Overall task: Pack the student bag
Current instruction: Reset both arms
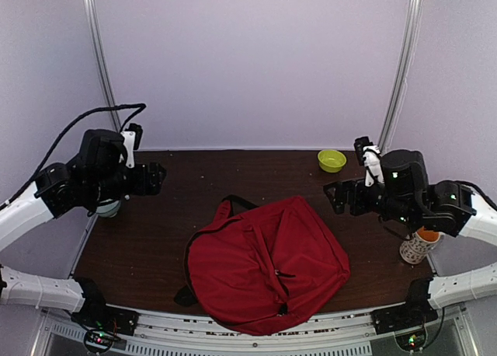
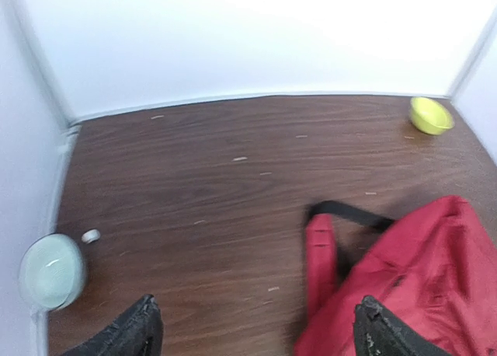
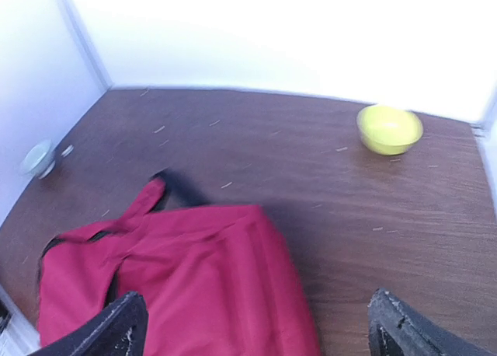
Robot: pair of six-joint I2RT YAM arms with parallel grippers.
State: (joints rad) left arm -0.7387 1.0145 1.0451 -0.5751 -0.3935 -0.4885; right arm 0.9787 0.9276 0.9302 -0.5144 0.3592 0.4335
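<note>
Readable text: nothing is coming through in any view.
Cup markings: sitting behind the jaws of the right gripper, under that arm, dark specks are showing on the white wall, too small and blurred to read as letters or numbers.

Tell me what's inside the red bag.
The bag shows only its red outer fabric in every view, and no open mouth is visible. Its inside is covered, so whether it holds anything cannot be told.
</note>
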